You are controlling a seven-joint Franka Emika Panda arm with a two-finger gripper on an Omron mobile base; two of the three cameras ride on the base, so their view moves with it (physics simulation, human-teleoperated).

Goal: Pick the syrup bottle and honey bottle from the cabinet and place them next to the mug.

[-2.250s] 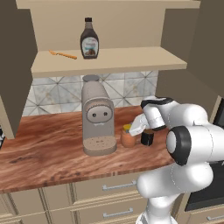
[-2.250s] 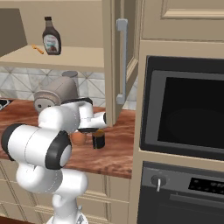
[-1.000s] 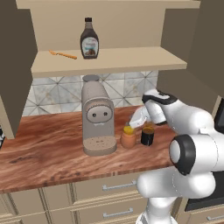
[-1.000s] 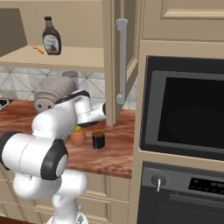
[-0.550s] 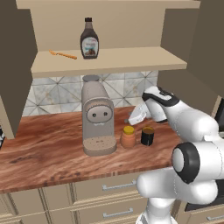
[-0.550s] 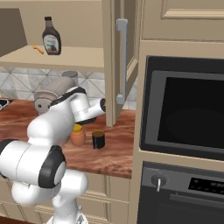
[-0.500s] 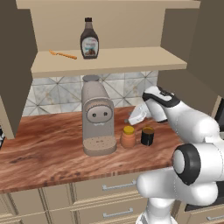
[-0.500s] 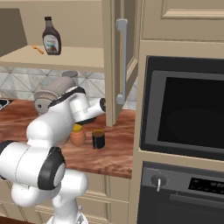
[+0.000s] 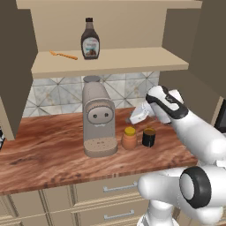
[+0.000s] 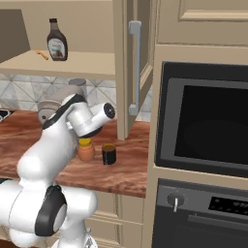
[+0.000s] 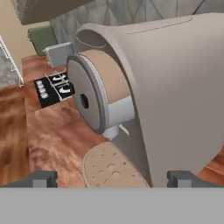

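Honey bottle [image 9: 129, 137] beside mug [image 9: 148, 137], just below released, empty pincer [image 9: 136, 117].

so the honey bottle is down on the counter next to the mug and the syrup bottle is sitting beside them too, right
Not quite. The honey bottle does stand on the counter beside the mug, but the syrup bottle is not with them: the left base view shows it up on the cabinet shelf. The right base view shows the same.

syrup bottle [image 9: 90, 39] label unreadable, no legible text anywhere
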